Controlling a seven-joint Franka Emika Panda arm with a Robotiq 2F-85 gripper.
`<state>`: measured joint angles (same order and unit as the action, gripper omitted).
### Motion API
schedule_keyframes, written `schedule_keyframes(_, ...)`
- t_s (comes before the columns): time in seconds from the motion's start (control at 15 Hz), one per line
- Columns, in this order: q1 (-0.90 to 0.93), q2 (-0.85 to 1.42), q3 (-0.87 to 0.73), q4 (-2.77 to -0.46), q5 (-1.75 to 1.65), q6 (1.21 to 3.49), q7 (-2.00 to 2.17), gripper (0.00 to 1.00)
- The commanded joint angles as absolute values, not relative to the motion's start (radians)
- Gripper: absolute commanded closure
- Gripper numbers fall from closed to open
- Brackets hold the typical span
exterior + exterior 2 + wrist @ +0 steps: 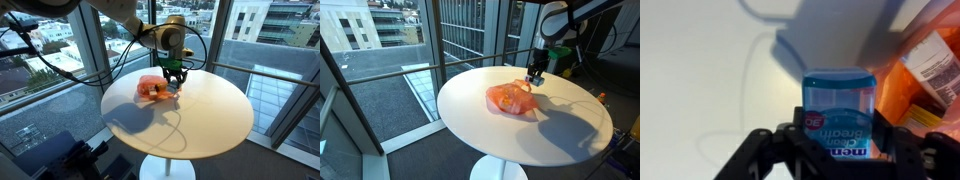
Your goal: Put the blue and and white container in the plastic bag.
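- Blue and white container (839,105), label print inverted, clamped between the dark fingers (762,152).
- Orange plastic bag (928,72) lies just beside it, at frame right.
- White table (700,70) beneath, partly shadowed.

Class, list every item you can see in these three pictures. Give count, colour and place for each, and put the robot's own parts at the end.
table: one, white, round, beside the windows in both exterior views
plastic bag: one, orange, lying on the table next to the gripper
labelled pack: one, white with dark print, at the bag in the wrist view; cannot tell whether it is fully inside
blue and white container: one, blue with white lettering, between the gripper's fingers, beside the bag
windows: several panes, dark frames, around the table, buildings outside
arm: one, white, reaching in over the table
gripper: one, black, closed on the blue and white container above the table
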<state>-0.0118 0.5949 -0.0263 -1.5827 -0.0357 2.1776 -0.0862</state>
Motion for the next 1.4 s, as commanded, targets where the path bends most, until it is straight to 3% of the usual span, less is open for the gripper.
schedule_keyframes(0.0, -0.001, 0.574, -0.006, -1.594, -0.021, 2.115, -0.043, 0.6)
schedule_keyframes(1.13, 0.014, 0.602, 0.027, -1.521, 0.031, 1.915, -0.02, 0.6)
schedule_keyframes(1.2, 0.02, 0.606, 0.027, -1.547, 0.018, 1.953, -0.03, 0.35)
schedule_keyframes(1.33, 0.018, 0.606, 0.026, -1.541, 0.018, 1.947, -0.03, 0.35)
